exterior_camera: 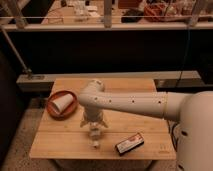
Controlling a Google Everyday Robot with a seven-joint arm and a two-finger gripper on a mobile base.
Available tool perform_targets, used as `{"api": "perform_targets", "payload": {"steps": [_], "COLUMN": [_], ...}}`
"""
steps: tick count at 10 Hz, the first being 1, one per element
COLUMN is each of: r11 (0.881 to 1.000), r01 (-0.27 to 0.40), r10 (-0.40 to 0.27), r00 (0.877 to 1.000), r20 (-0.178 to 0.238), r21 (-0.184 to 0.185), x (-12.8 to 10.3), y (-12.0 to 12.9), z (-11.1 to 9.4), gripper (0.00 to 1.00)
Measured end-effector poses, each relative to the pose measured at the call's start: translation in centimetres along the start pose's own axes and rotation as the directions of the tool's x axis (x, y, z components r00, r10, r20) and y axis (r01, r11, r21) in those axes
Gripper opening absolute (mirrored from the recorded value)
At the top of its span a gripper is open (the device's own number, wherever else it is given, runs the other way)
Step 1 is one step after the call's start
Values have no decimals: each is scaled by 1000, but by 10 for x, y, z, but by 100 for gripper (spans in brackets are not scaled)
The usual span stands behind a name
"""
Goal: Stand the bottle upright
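Observation:
The bottle is small, slim and clear with a white cap. It lies on the wooden table near the front edge, cap end toward the front. My gripper hangs from the white arm directly over the bottle's far end and hides part of it. The arm reaches in from the right.
A white paper cup lies on its side in a red plate at the table's left. A flat black-and-white box lies at the front right of the bottle. A pale rail and a dark panel stand behind the table.

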Motion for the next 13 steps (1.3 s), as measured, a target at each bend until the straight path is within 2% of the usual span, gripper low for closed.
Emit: {"api": "perform_targets", "payload": {"steps": [3, 7, 9, 12, 13], "r11": [1000, 998, 997, 995, 995], "r01": [13, 4, -10, -35, -48], "r10": [-14, -7, 7, 32, 42], "r00": [999, 999, 999, 999, 997], "r20": [-43, -51, -41, -36, -68], "r21": [-16, -57, -78, -91, -89], "x": [-1, 0, -1, 1, 4], "y": [3, 18, 25, 25, 17], "z": [15, 39, 52, 56, 48], "gripper": [80, 80, 69, 41, 27]}}
